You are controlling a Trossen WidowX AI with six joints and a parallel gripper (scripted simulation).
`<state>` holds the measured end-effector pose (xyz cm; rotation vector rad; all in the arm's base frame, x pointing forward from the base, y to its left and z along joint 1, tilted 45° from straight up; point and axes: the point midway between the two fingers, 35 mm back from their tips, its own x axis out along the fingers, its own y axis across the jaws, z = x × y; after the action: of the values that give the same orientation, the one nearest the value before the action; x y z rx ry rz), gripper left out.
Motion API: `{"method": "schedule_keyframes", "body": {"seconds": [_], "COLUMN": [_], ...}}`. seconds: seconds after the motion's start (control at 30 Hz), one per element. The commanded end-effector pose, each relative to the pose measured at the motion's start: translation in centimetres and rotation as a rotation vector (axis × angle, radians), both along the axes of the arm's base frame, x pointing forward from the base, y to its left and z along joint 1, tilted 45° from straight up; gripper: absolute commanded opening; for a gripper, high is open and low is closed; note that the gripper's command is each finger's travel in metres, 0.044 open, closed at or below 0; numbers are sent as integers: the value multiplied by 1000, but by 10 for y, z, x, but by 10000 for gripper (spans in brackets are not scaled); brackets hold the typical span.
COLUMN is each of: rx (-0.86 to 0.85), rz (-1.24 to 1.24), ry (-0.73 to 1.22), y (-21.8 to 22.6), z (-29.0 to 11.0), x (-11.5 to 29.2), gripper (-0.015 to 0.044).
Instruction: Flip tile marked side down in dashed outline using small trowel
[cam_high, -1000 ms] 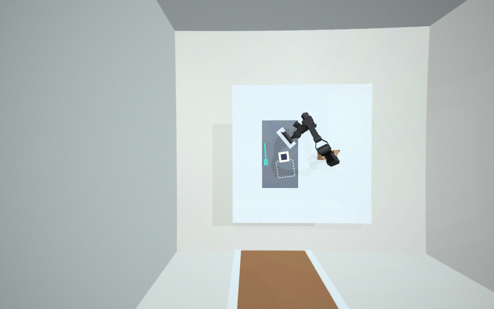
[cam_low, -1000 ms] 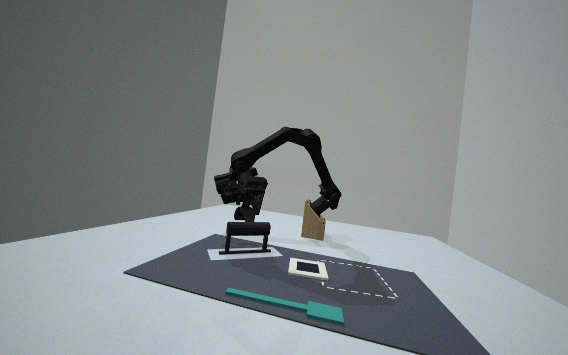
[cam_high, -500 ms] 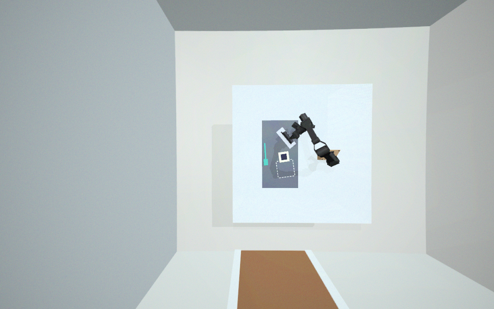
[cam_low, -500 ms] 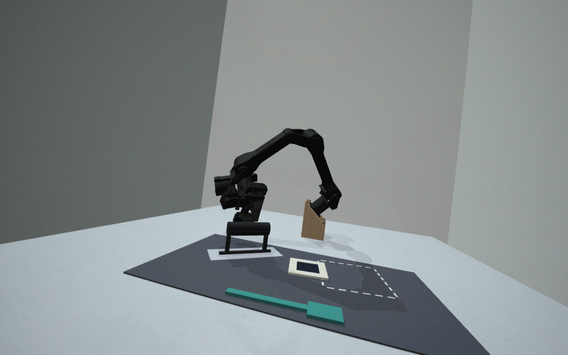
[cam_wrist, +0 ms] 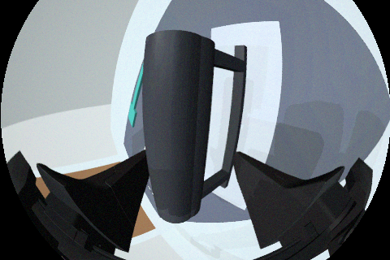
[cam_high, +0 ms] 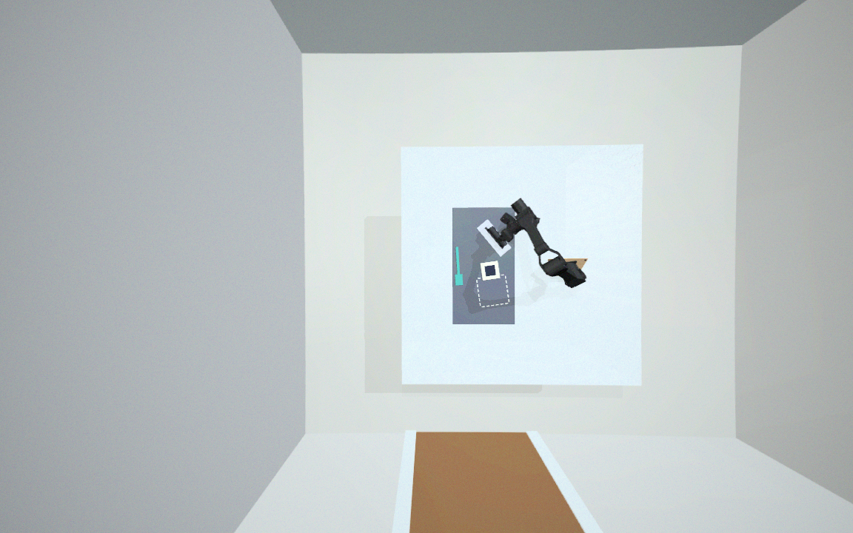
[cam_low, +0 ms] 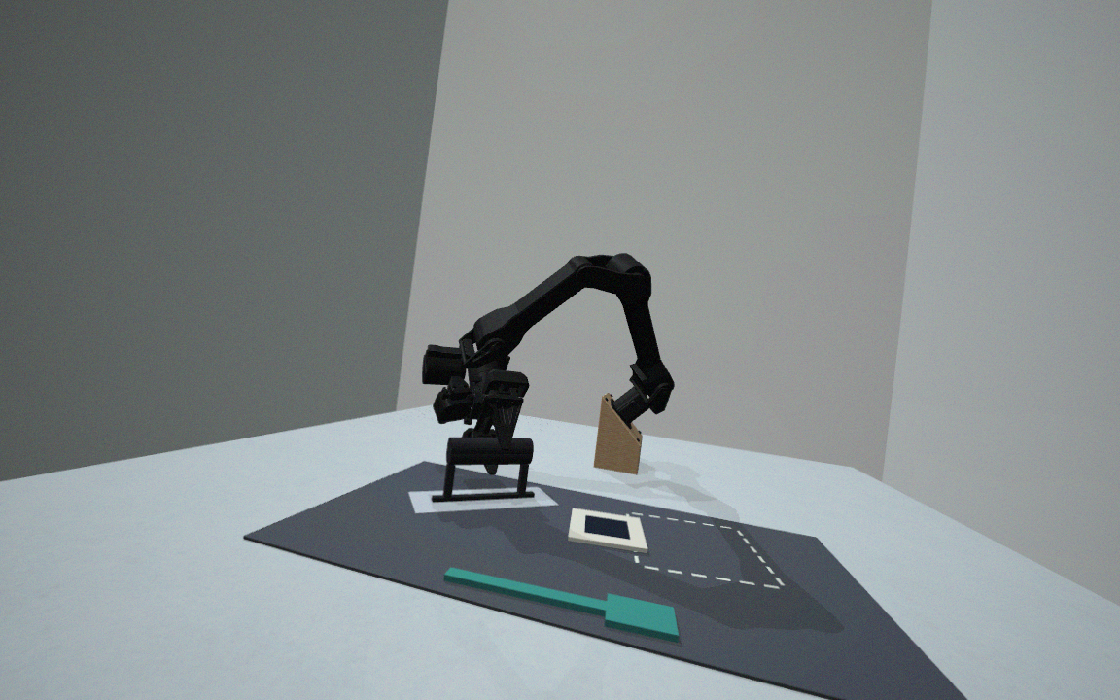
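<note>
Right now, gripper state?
Gripper: open, holding nothing, fingers either side of the black handle, not closed on it.
</note>
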<state>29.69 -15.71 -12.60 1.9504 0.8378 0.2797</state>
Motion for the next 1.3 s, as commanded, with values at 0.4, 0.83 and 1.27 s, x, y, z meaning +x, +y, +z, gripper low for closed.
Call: {"method": "schedule_keyframes", "body": {"seconds": [0.4, 0.83, 1.27], "rx": [20, 21, 21], "rz": [5, 6, 6], "ry": [-22, -23, -23], "y": [16, 16, 16], "z": [8, 9, 9], "x": [18, 18, 18], "gripper": [300, 129, 42]}}
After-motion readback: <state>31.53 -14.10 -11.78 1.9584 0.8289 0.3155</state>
